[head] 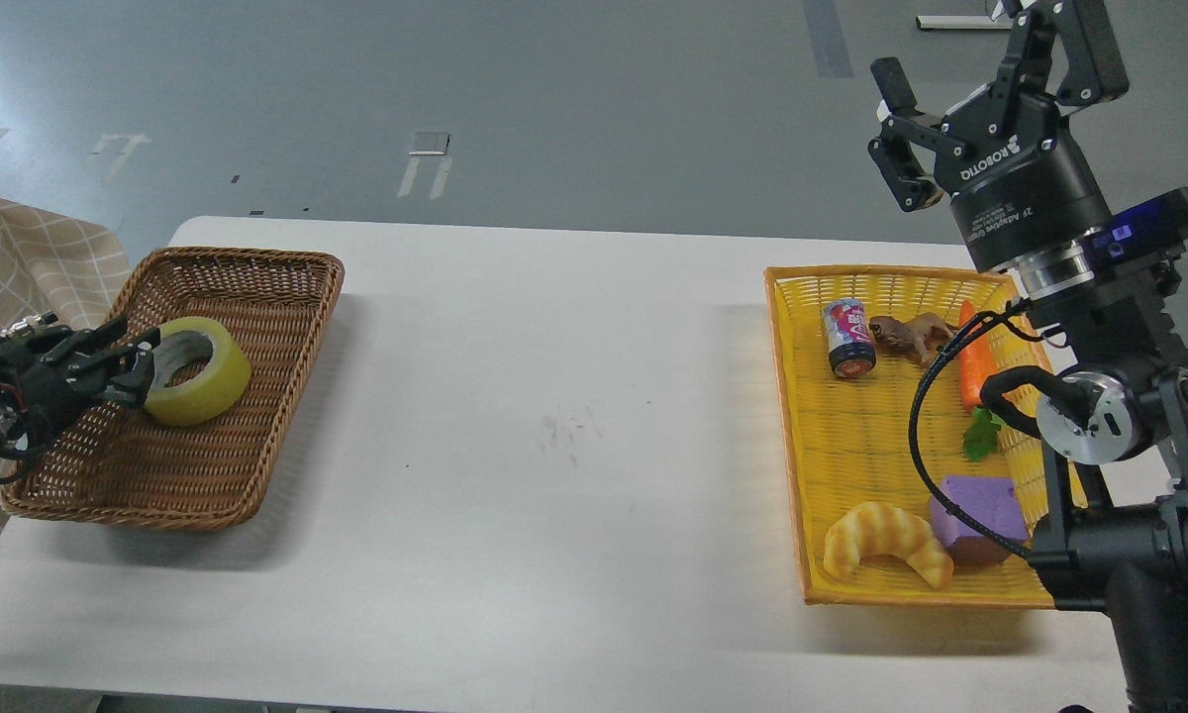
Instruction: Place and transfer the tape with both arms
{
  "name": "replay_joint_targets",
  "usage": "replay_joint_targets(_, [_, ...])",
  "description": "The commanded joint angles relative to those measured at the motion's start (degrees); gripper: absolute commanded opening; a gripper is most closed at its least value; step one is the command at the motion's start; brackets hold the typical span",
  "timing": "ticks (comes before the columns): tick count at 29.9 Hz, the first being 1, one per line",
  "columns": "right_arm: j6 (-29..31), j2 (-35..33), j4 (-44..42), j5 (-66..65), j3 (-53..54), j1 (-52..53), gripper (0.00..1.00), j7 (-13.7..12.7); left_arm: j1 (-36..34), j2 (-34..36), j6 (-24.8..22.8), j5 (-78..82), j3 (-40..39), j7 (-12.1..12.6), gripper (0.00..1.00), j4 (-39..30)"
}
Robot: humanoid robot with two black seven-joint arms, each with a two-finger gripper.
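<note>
The yellow tape roll [199, 371] lies tilted in the brown wicker basket [247, 255] at the table's left, resting on the basket floor. My left gripper [142, 364] comes in low from the left edge, its fingers closed on the roll's near rim. My right gripper [970, 45] is raised high at the upper right, above the far end of the yellow basket [787, 426]. Its fingers are spread wide and hold nothing.
The yellow basket holds a can [851, 339], a brown toy animal [906, 335], a carrot [972, 361], a purple block [980, 515] and a croissant toy [886, 543]. The white table [554, 446] lies between the baskets. A checked cloth [30, 267] hangs at far left.
</note>
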Motion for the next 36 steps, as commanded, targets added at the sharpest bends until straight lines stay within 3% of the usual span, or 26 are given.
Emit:
replay_joint_targets(1, [0.0,0.0,-0.1,0.0,0.0,-0.1,1.0,0.0,0.0,-1.2,0.3,-0.1,0.0,0.0,0.68,1.6])
replay_joint_targets(3, [-0.1,0.0,-0.1,0.0,0.0,-0.2,1.0,0.0,0.0,-1.3,0.3,-0.1,0.0,0.0,0.72,1.6])
replay_joint_targets(7, [-0.1,0.0,0.0,0.0,0.1,-0.4,1.0,0.0,-0.6,-1.2,0.3,-4.3,-0.1,0.0,0.92,1.6])
replay_joint_targets(9, [-0.1,0.0,0.0,0.0,0.1,-0.4,1.0,0.0,-0.7,-1.3,0.3,-8.0,-0.2,0.0,0.96,1.3])
replay_joint_targets(18, [0.0,0.0,0.3,-0.2,0.1,-0.4,1.0,-0.3,-6.9,-1.5,-1.8,-25.9,-0.7,0.0,0.98,0.8])
replay_joint_targets(23, [0.1,0.0,0.2,-0.2,0.0,-0.4,1.0,-0.7,-12.9,-7.3,-2.3,-35.8,-0.4,0.0,0.98,-0.3])
replay_joint_targets(28, [0.1,-0.5,0.0,-0.4,-0.4,-0.4,1.0,-2.8,-22.3,-13.0,-10.9,-44.5,-0.9,0.0,0.98,-2.0])
replay_joint_targets(33, [0.1,-1.3,-0.1,-0.4,-0.4,-0.4,1.0,-3.0,-29.9,-19.7,-20.2,-58.1,-0.9,0.0,0.98,-2.0])
replay_joint_targets(34, [0.1,-1.3,-0.1,-0.4,-0.4,-0.4,1.0,-3.0,-29.9,-19.7,-20.2,-58.2,-0.9,0.0,0.98,-2.0])
replay_joint_targets(36, [0.1,-1.3,-0.1,-0.4,-0.4,-0.4,1.0,-3.1,-32.7,-22.7,-25.5,-62.2,-0.9,0.0,0.98,-2.1])
